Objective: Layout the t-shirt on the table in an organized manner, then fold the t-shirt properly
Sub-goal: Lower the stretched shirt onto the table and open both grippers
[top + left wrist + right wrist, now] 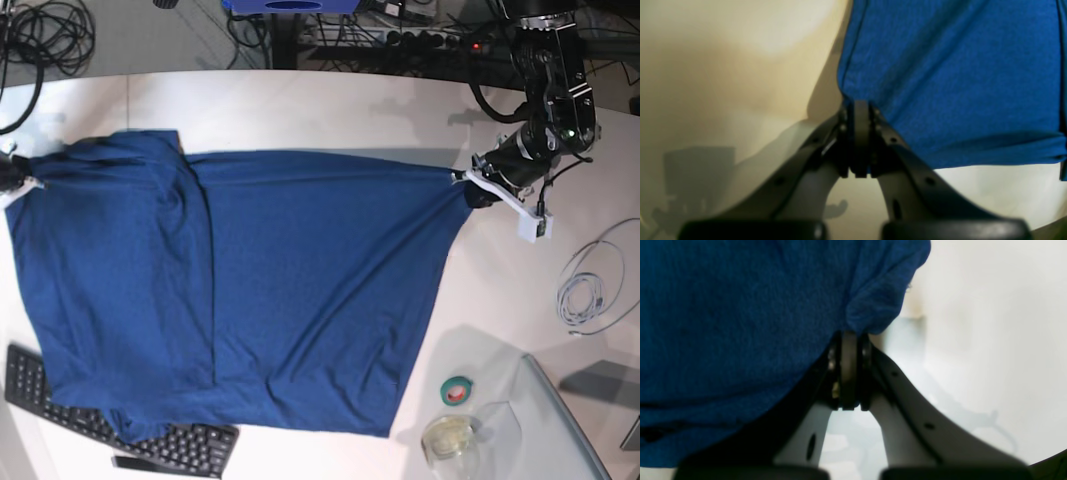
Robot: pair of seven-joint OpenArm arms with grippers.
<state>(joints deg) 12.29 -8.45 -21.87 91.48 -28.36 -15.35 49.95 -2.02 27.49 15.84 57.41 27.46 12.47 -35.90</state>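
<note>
The dark blue t-shirt (250,290) lies spread across the white table (300,110), its far edge stretched taut between both grippers. In the base view my left gripper (466,184) pinches the shirt's right far corner. My right gripper (14,180) holds the left far corner at the frame's edge. In the left wrist view the left gripper (858,107) is shut on a corner of the t-shirt (957,83) above the table (723,66). The right wrist view has the right gripper (850,336) shut on a bunched fold of the t-shirt (740,323), down at the table (990,323) top.
A black keyboard (60,400) lies at the front left, partly under the shirt's hem. A green tape roll (458,391) and a clear round jar (447,437) sit at the front right by a grey glassy panel (565,430). A coiled white cable (590,285) lies at the right.
</note>
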